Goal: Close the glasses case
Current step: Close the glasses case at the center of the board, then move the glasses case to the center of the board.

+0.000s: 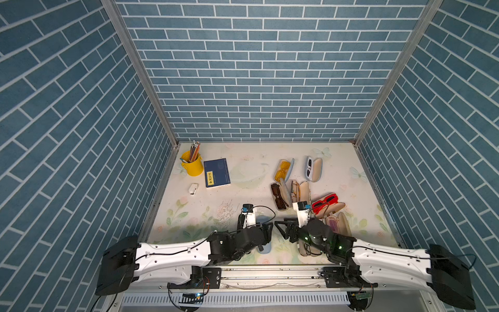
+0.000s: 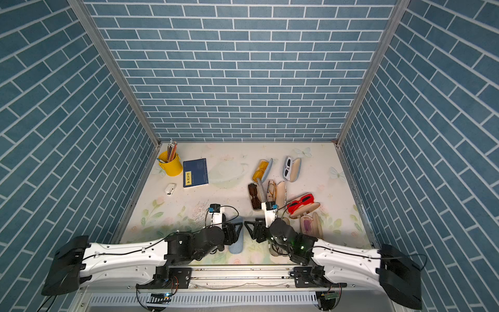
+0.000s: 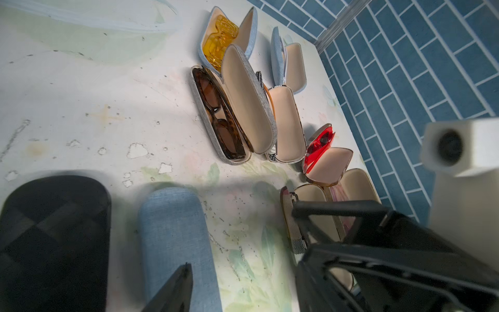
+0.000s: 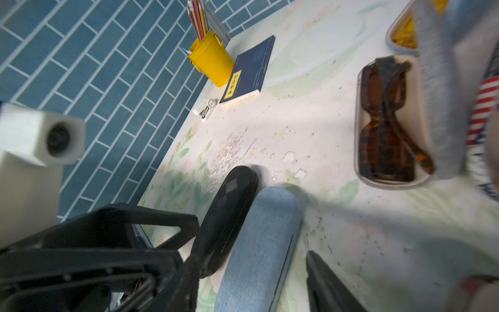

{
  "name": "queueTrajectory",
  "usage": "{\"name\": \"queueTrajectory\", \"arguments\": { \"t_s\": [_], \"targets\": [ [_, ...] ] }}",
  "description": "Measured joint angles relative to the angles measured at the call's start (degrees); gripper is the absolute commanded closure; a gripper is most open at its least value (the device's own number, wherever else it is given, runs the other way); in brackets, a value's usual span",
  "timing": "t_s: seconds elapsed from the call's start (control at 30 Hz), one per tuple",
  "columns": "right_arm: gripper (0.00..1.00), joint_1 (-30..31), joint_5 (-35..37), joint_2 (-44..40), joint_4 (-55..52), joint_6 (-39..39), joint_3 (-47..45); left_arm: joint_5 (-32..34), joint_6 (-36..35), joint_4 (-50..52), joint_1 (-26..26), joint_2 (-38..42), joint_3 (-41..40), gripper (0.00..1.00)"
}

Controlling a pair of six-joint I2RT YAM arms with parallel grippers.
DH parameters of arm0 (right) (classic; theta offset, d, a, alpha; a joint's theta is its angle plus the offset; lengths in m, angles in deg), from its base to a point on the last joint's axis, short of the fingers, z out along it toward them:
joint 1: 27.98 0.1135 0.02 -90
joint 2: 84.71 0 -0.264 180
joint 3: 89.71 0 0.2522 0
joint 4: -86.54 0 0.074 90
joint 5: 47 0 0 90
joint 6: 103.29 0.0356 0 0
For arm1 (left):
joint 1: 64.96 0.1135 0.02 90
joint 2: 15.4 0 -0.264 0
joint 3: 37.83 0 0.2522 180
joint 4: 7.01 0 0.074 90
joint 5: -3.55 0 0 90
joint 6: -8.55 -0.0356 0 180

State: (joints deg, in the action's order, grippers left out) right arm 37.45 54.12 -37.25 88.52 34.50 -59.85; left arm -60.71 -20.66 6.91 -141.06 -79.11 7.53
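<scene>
Blue brick-patterned walls box in a pale floral tabletop [image 2: 232, 189]. Near its front edge lies the light-blue fabric glasses case [image 4: 262, 243], an oblong pod that looks shut: its seam shows as a thin closed line in the right wrist view. Its long axis runs from the front edge toward the back wall, crosswise to the two arms facing each other over it. The left gripper [image 2: 233, 229] and right gripper [image 2: 252, 229] flank it, about equally near, both with fingers spread and pinching nothing. A right finger [image 4: 324, 281] stands just clear of the case's side, and a left finger [image 3: 175, 289] hangs over its top. A glossy black hard case [image 4: 229, 210] lies alongside on the left arm's side, touching or nearly so. By my reading the closing is done, and drawing each arm outward, away from the case's long sides, would clear it. The open glasses cases [image 2: 280, 190] cluster on the right arm's side.
</scene>
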Motion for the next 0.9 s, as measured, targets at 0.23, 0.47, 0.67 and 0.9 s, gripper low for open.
{"name": "queueTrajectory", "arguments": {
  "t_s": [0.23,0.47,0.67,0.9],
  "targets": [
    [0.22,-5.11,3.82,-21.00,-19.63,-0.20,-0.44,-3.17,-1.03,-6.47,-2.56,-12.17,5.38,0.33],
    [0.20,-7.80,5.66,-27.19,-31.87,-0.26,-0.85,-8.04,-1.88,-10.19,-3.13,-23.80,11.61,0.36],
    [0.20,-8.50,5.79,-27.23,-34.93,-0.28,-2.05,-11.56,-3.15,-10.78,-3.23,-30.40,16.72,0.40],
    [0.20,-8.61,5.62,-28.33,-36.15,-0.28,-2.43,-12.07,-3.87,-9.11,-2.95,-33.00,19.19,0.45]
  ]
}}
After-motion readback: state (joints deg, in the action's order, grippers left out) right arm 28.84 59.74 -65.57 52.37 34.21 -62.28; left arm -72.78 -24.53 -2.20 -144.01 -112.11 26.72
